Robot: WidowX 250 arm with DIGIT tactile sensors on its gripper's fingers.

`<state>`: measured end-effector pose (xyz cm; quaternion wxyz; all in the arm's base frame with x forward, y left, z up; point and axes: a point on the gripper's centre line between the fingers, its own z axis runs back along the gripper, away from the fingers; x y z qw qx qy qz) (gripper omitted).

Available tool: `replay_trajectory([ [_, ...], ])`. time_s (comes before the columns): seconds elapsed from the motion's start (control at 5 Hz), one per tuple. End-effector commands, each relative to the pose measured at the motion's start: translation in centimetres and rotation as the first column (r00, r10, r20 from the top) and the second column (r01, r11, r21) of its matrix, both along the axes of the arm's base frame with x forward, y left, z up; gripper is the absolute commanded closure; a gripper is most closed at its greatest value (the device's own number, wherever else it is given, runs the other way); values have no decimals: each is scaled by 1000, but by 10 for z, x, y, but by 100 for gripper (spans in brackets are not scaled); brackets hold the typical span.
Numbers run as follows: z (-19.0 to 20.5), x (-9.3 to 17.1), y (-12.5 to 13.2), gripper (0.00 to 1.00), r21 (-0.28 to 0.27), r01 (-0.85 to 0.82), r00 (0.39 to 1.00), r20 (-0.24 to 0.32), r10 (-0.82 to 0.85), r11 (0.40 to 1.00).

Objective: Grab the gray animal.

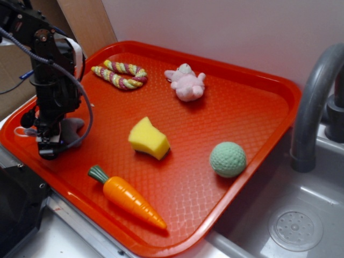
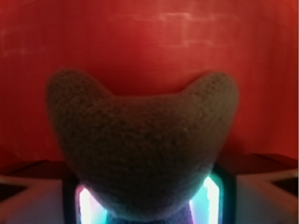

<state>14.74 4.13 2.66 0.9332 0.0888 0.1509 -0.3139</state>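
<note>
Looking down through my wrist camera, I see my gripper [image 2: 148,205] with its two lit fingers [image 2: 212,196] pressed against either side of the gray animal [image 2: 140,149], closed on its soft body while two rounded fuzzy limbs stick out over the red surface. From the outside camera, my gripper [image 1: 49,149] sits low at the left edge of the orange tray [image 1: 258,107], the gray animal [image 1: 71,130] partly hidden behind it. Farther right lie a yellow sponge [image 1: 148,138], a carrot toy [image 1: 129,197], a green ball [image 1: 228,159], a pink plush animal [image 1: 186,82] and a braided rope toy [image 1: 120,74], with a sink [image 1: 301,215] beside the tray.
</note>
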Motion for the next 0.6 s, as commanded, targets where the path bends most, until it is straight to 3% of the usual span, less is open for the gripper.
replay_trajectory([
  [0.0, 71, 36, -51, 100, -99, -299, 900, 303, 315, 949],
  [0.4, 128, 57, -78, 100, -187, -445, 790, 378, 483, 875],
])
